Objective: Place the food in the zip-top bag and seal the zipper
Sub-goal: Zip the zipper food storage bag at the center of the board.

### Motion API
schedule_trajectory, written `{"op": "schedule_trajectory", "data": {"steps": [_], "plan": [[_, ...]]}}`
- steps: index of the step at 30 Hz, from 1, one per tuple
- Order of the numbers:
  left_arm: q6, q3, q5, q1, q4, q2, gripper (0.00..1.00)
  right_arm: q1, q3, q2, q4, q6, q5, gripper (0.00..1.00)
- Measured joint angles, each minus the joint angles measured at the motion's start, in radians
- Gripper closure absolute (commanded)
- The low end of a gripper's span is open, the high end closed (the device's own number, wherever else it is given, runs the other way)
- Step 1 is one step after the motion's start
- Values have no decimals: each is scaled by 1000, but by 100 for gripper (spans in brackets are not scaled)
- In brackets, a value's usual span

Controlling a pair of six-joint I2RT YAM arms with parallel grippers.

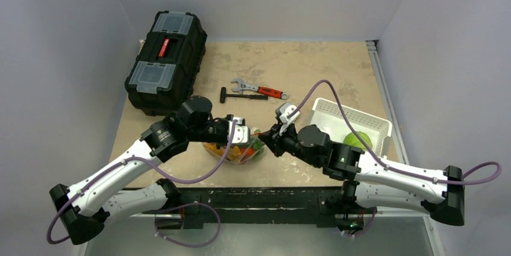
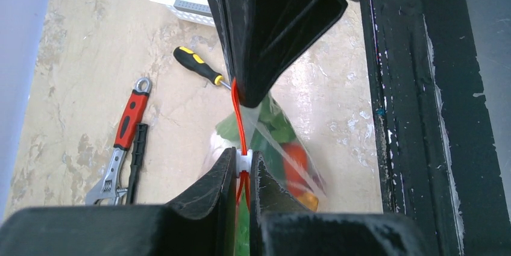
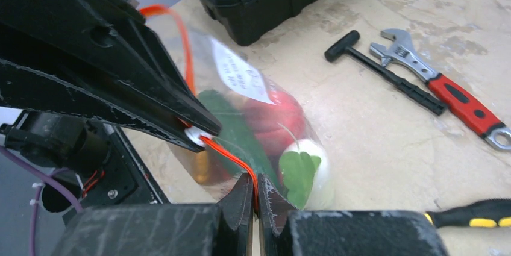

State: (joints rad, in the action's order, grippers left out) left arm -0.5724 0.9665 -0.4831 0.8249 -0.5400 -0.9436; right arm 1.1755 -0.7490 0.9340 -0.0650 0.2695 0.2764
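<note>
We see the clear crinkly zip-top bag [image 1: 238, 152] held between the two arms near the front edge of the tabletop [image 1: 313, 63], mouth edge up. We cannot tell whether its bottom rests on the tabletop.

Toy food [image 3: 274, 117] is inside it: a red piece, a white radish [image 3: 316, 165] and green leaves.

The left gripper [image 2: 243, 161] is clamped on the small white slider [image 3: 196, 136]. The right gripper [image 3: 257, 187] is pinched closed on the orange-red zipper strip [image 2: 240, 120] close to its end. We judge the right gripper works as an anchor, pulling the strip taut and straight so the slider can run without the bag bunching.

Between the grippers the strip reads as one line. Beyond the slider it bows out in a loop, so sealing looks part done to us.

A green round item [image 1: 357, 140] sits in the white slotted basket [image 1: 325, 110], well apart from the bag. It is possibly unbagged food, but we cannot tell.

The black toolbox [image 1: 167, 60], red-handled wrench [image 1: 262, 89] and yellow-black screwdriver [image 2: 196, 66] lie apart from the bag.
</note>
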Motion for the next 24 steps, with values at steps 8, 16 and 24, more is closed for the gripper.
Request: {"op": "schedule_trajectory", "data": {"steps": [8, 16, 24], "plan": [[-16, -9, 25, 2, -13, 16, 100, -1, 52, -64, -4, 23, 16, 100], [-15, -11, 13, 2, -60, 16, 100, -16, 25, -2, -31, -101, -91, 51], [-15, -11, -2, 2, -71, 10, 100, -16, -11, 62, -5, -191, -140, 45]]}}
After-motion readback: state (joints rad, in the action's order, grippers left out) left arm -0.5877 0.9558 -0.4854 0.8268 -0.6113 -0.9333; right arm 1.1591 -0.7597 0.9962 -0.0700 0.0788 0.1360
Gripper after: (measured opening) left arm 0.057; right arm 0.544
